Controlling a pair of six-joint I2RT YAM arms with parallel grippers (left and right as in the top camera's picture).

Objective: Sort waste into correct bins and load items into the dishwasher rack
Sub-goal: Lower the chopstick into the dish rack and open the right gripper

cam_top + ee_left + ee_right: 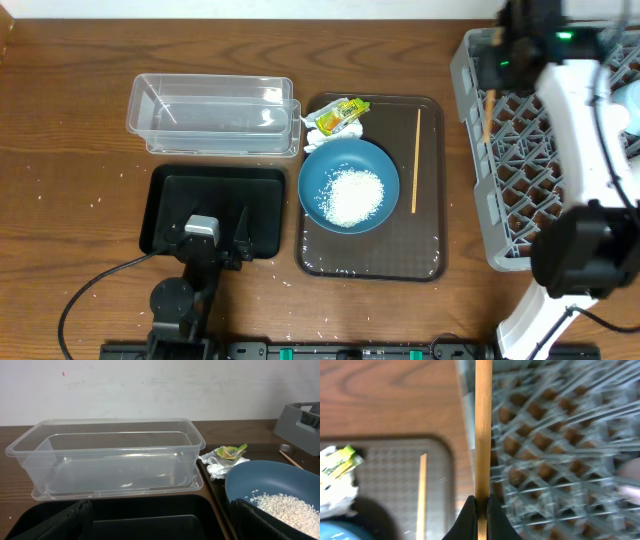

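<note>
- Looking from overhead, you have rice in a blue bowl on the brown tray, with one chopstick beside it.
- Left wrist: your left gripper gapes wide over the black tray, facing the clear tub.
- Right wrist: your right gripper pinches the other chopstick at the edge of the rack.

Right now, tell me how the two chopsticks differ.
The loose chopstick lies flat on the brown tray; the held chopstick is pinched in the right gripper. The loose chopstick sits clear of the grey rack; the held chopstick hangs at that rack's edge nearest the tray. Both are thin, pale wood, and run roughly parallel in the right wrist view.
</note>
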